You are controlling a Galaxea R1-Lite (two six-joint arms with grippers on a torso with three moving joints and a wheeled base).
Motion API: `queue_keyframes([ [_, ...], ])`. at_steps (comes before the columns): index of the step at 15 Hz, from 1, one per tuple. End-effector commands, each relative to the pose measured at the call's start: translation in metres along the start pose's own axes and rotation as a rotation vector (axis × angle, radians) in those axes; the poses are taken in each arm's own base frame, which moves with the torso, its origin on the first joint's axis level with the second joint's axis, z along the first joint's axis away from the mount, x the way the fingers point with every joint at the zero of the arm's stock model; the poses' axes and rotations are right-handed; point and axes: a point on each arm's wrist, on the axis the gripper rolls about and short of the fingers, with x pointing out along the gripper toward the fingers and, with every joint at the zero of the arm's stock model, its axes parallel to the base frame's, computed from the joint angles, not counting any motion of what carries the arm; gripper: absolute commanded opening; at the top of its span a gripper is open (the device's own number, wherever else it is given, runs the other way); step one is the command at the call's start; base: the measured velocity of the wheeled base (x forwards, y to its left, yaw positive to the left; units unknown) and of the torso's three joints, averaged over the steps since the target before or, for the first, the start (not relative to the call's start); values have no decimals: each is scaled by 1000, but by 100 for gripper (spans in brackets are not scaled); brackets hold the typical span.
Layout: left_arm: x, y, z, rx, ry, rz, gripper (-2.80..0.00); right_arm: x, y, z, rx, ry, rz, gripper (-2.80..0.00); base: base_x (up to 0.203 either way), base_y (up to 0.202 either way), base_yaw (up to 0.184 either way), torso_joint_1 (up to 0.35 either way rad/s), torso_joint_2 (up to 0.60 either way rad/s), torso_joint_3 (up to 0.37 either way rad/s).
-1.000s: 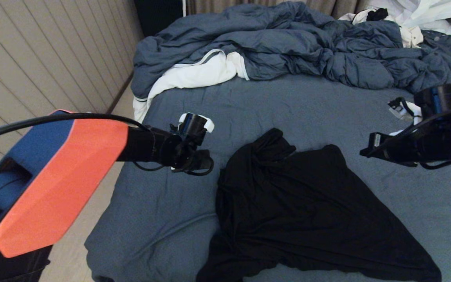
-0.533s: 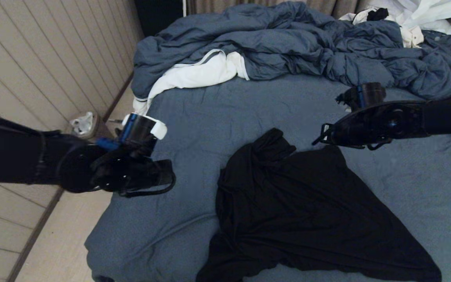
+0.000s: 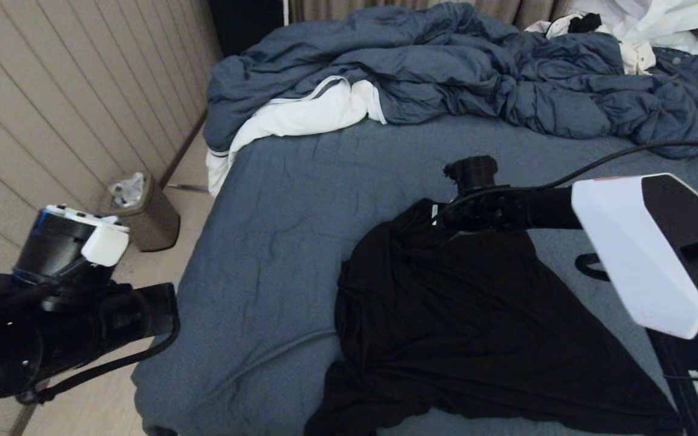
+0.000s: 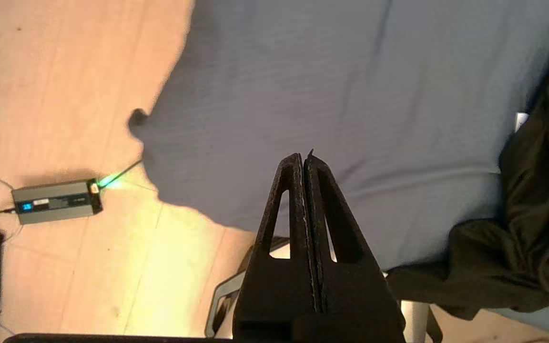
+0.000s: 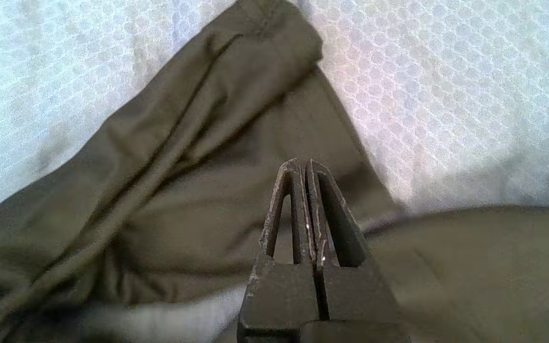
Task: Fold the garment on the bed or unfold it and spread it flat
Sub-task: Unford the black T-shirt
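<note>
Garment (image 5: 169, 200) under pressed-together right gripper (image 5: 303, 164) fingertips — ungripped.

The left tool (image 3: 164, 309) now sits pulled back off the bed (image 3: 300, 200), over the floor at its side, while the right tool (image 3: 446, 219) has swung in over the black T-shirt's (image 3: 464, 321) bunched far end.

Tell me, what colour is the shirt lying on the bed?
The shirt is plain black; no print is visible. The head view shows it best.

The garment (image 3: 464, 327) is a black shirt, all crumpled in a rough triangle. It lies on the big blue bed (image 3: 300, 200), near the front edge.
</note>
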Motion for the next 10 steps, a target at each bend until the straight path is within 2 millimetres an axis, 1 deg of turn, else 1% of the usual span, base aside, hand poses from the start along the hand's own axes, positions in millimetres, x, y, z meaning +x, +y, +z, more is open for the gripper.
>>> queue_keyframes([
  [1, -26, 16, -3, -30, -56, -25, -280, 21, 9, -21, -17, 5, -20, -280, 0, 0, 0, 0, 0, 0],
  [3, -31, 22, -9, -30, -58, -24, -280, 28, 10, -24, -12, -25, -18, -280, 0, 0, 0, 0, 0, 0],
  [5, -30, 22, -12, -25, -46, -20, -280, 27, 7, -23, -7, -29, -22, -280, 0, 0, 0, 0, 0, 0],
  [9, -29, 20, -12, -22, -45, -25, -280, 28, 3, -21, 0, -34, -42, -280, 0, 0, 0, 0, 0, 0],
  [10, -29, 20, -12, -22, -45, -24, -280, 27, 3, -20, 0, -39, -46, 0, 0, 0, 0, 0, 0, 0],
])
